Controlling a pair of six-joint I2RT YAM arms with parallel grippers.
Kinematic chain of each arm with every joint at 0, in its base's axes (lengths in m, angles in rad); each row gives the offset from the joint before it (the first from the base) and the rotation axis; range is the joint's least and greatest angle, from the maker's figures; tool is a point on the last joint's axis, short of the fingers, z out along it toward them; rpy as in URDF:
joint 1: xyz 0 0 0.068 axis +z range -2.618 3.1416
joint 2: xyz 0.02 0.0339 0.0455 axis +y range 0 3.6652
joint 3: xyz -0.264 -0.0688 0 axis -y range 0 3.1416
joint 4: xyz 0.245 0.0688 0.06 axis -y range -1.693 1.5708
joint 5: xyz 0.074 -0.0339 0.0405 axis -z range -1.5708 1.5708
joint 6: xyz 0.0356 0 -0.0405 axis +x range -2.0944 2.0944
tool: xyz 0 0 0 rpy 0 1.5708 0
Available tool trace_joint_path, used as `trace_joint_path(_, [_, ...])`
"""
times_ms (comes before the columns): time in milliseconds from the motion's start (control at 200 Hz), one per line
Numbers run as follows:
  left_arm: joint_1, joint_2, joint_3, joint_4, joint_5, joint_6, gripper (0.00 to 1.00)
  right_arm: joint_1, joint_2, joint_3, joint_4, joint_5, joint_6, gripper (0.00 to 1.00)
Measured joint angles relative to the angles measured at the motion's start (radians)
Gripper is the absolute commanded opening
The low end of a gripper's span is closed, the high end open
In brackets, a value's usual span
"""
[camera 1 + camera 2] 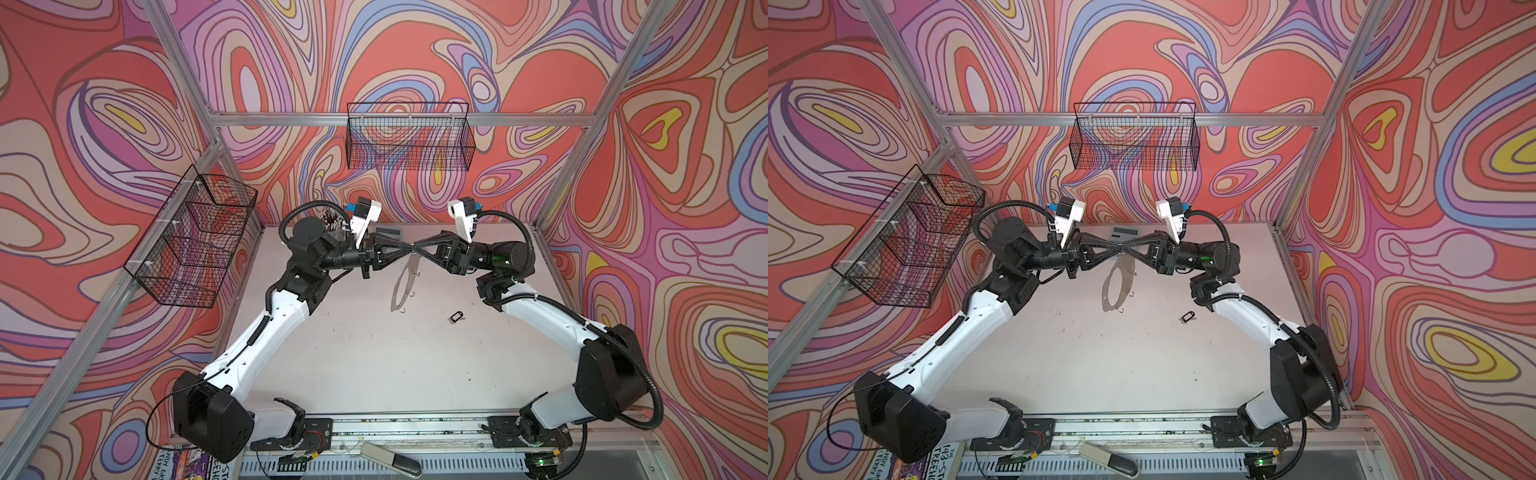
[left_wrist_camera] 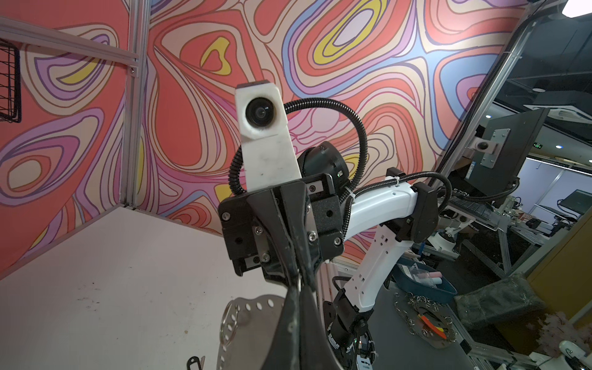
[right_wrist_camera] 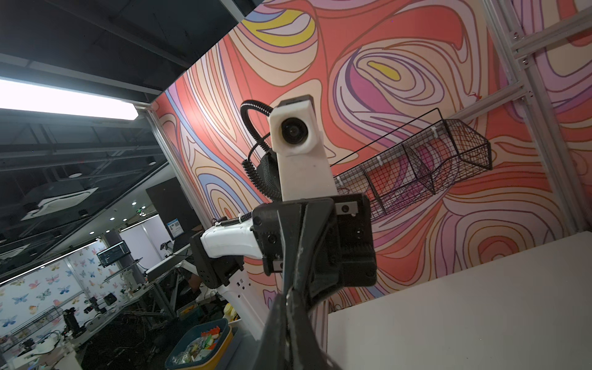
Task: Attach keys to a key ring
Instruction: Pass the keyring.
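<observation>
Left pincer (image 1: 409, 248) and right pincer (image 1: 418, 248) tip to tip at frame centre, both clamped shut on top of hanging key ring (image 1: 1109, 306), keys (image 1: 456, 316) on worktop (image 1: 374, 365) to its lower right

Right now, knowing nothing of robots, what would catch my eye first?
The left gripper and right gripper meet tip to tip above the table, both shut on the top of the key ring, which dangles in the air below them. The keys lie alone on the table, off to the robot's right.

Dull grey metal key ring (image 2: 256, 323)
</observation>
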Motion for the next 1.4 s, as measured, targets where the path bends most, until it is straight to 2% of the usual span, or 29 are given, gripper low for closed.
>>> trace_joint_path(45, [0.000,-0.001,0.001,-0.002,-0.003,0.003,0.00,0.003,-0.034,0.000,-0.099,0.013,-0.074,0.12])
trace_joint_path(115, [-0.001,-0.003,0.002,-0.009,-0.005,0.013,0.00,0.006,-0.077,0.000,-0.216,0.037,-0.172,0.17])
trace_joint_path(421, [0.000,-0.003,0.002,-0.033,-0.018,0.021,0.00,0.008,-0.160,0.006,-0.507,0.121,-0.422,0.16])
trace_joint_path(681, [0.000,-0.003,0.002,-0.051,-0.023,0.029,0.00,0.010,-0.162,0.011,-0.542,0.130,-0.449,0.16])
trace_joint_path(987, [0.000,-0.005,0.002,-0.070,-0.039,0.037,0.00,0.034,-0.204,0.064,-0.741,0.235,-0.606,0.11])
trace_joint_path(1277, [0.000,-0.007,0.002,-0.070,-0.041,0.036,0.00,0.061,-0.208,0.089,-0.839,0.283,-0.689,0.12])
trace_joint_path(1402, [0.000,-0.007,0.002,-0.072,-0.044,0.036,0.00,0.067,-0.207,0.090,-0.859,0.294,-0.712,0.05])
